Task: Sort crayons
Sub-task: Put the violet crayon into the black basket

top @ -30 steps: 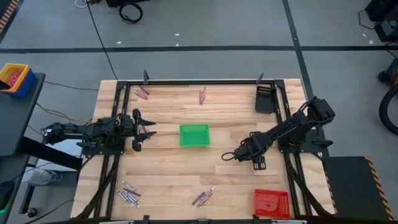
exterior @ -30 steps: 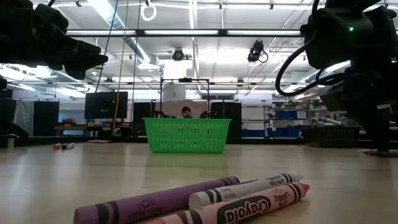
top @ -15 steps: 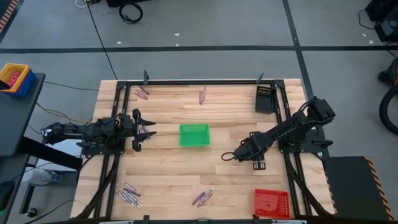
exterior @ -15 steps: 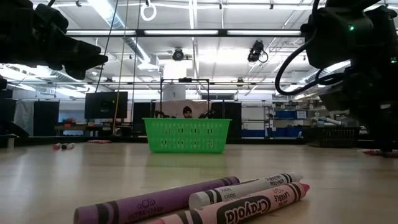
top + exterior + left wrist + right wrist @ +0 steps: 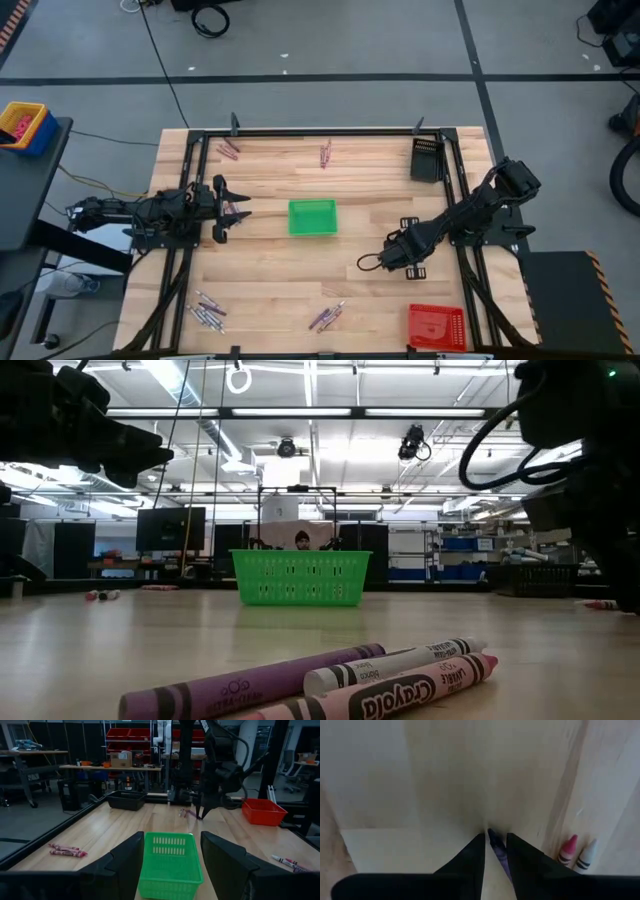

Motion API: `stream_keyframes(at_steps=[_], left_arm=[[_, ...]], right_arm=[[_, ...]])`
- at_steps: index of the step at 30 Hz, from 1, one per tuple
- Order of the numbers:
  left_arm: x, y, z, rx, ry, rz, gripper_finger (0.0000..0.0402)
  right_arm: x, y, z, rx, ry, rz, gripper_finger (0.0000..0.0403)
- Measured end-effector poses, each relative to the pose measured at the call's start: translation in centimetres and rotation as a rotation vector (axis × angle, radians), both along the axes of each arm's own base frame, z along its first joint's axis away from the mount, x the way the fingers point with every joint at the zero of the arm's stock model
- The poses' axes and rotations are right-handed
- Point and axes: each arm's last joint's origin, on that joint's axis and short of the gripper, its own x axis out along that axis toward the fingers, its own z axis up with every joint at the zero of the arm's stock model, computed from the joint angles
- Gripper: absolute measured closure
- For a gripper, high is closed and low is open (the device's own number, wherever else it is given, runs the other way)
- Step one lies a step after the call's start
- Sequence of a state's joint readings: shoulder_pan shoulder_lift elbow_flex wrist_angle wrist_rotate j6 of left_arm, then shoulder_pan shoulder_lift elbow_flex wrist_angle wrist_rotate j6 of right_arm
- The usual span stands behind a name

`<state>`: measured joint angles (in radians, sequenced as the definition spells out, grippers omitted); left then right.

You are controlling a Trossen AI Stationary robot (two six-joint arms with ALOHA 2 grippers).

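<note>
Sitting mid-table, green tray (image 5: 312, 217) (contents unseen); crayons (image 5: 326, 316) outside.

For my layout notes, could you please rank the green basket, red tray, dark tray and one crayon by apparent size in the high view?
1. red tray
2. green basket
3. dark tray
4. a crayon, by far the smallest

Robotics lab or workshop floor, grey concrete floor (image 5: 330, 45) with dark tape lines, wooden bench (image 5: 270, 270) in black framing, strip ceiling lights (image 5: 310, 412), shelving with red bins (image 5: 131, 733), worktables behind
</note>
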<state>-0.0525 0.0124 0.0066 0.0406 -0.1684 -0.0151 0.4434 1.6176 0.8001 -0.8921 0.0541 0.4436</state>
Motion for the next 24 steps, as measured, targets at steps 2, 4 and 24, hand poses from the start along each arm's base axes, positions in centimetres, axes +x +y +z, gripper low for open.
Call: stream_keyframes(at_steps=[2,4,24], left_arm=[[0.0,0.0,0.0,0.0,0.0,0.0,0.0193],[0.0,0.0,0.0,0.0,0.0,0.0,0.0193],[0.0,0.0,0.0,0.0,0.0,0.0,0.0193]], right_arm=[[-0.2,0.3,0.0,-0.002,0.003,0.028,0.0318],[-0.5,0.4,0.0,-0.01,0.024,0.051,0.0318],[-1.1,0.6,0.1,-0.039,0.078,0.198,0.0313]])
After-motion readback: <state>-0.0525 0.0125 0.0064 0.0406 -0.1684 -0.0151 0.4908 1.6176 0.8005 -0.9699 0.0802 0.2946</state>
